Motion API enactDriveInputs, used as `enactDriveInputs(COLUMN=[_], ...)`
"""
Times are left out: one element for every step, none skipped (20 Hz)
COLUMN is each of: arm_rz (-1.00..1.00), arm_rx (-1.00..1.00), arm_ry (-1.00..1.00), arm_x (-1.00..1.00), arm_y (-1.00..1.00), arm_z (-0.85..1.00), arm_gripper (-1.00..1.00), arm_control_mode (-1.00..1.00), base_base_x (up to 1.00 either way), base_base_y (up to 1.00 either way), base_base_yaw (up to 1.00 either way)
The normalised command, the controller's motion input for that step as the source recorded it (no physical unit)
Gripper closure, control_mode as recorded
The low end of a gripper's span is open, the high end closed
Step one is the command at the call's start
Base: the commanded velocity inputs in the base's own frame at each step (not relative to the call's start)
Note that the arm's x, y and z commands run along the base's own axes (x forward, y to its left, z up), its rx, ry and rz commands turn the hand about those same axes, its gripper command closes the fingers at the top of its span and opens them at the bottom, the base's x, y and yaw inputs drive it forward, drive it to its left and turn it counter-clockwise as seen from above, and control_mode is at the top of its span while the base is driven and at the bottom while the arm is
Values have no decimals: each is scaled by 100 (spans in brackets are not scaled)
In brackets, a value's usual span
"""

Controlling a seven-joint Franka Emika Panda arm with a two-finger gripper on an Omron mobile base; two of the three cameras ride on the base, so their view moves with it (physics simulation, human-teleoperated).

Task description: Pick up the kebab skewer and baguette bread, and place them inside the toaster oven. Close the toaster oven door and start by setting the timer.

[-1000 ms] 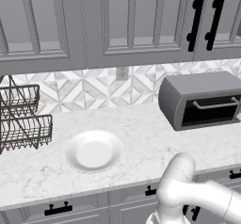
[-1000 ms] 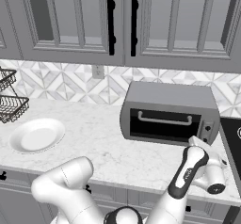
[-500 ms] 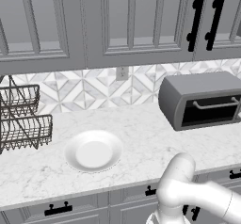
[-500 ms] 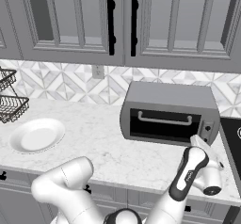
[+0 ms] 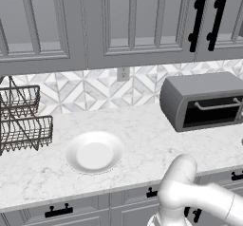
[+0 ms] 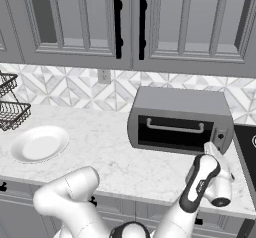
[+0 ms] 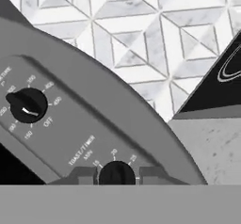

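The toaster oven sits right of centre in the right base view, door shut. Since a second ago the gripper has clearly moved, its fingers open on either side of the timer knob; the timer is not being turned yet. Only the hand view shows both dials; the left base view shows the empty plate.

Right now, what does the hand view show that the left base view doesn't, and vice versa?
Hand view alone: the control panel's two black knobs, the temperature dial and the toast/timer knob, with the gripper open around the timer knob, plus a black cooktop corner. Left base view alone: the white plate, wire rack and the closed toaster oven door. Both: the toaster oven, tiled backsplash and marble counter.
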Motion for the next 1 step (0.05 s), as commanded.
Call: enactDriveInputs(arm_rz=[0], arm_rx=[23], arm_ry=[0], arm_x=[0], arm_y=[0], arm_z=[0], arm_gripper=[100], arm_control_mode=[-100], base_base_x=[0], base_base_y=[0], base_base_yaw=[0])
